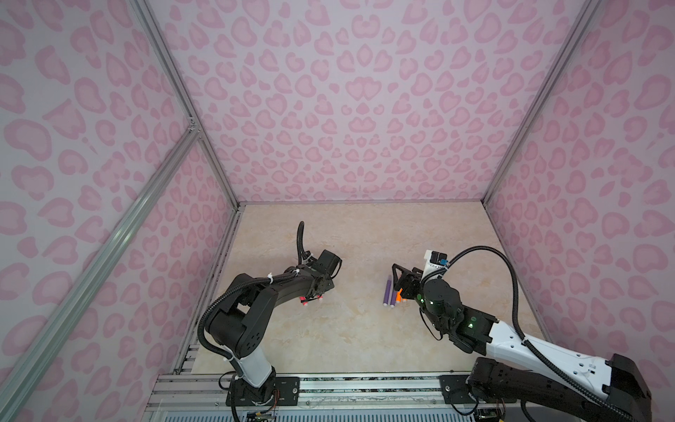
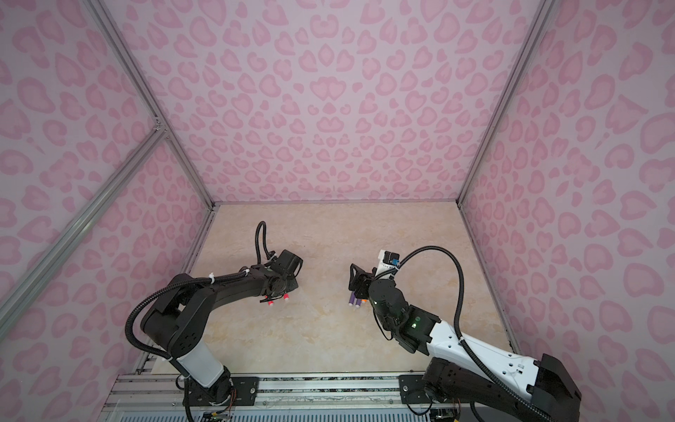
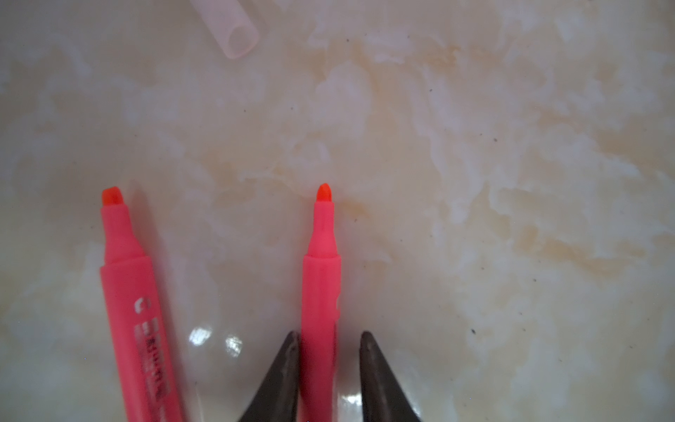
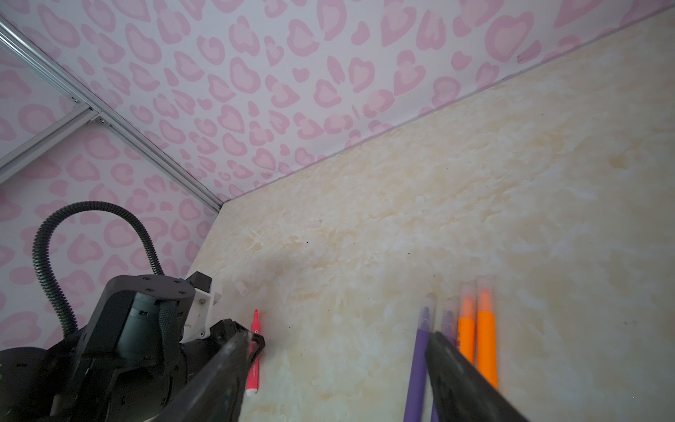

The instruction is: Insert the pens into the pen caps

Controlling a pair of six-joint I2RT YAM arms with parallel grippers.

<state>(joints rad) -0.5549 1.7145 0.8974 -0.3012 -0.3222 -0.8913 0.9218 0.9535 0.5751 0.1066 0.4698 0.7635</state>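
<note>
Two pink pens [image 3: 135,310], two purple [image 4: 418,365], two orange [image 4: 487,347], one loose cap [image 3: 233,31], left jaws parted astride one pink [image 3: 320,292], right jaws open.

walls [image 1: 365,91]: pink leopard-print panels | frame [image 1: 177,84]: aluminium rails | floor [image 1: 365,329]: glossy beige marble

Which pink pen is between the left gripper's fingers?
The pink pen showing its tip edge-on; the pen with printed lettering facing up lies outside the left gripper.
</note>
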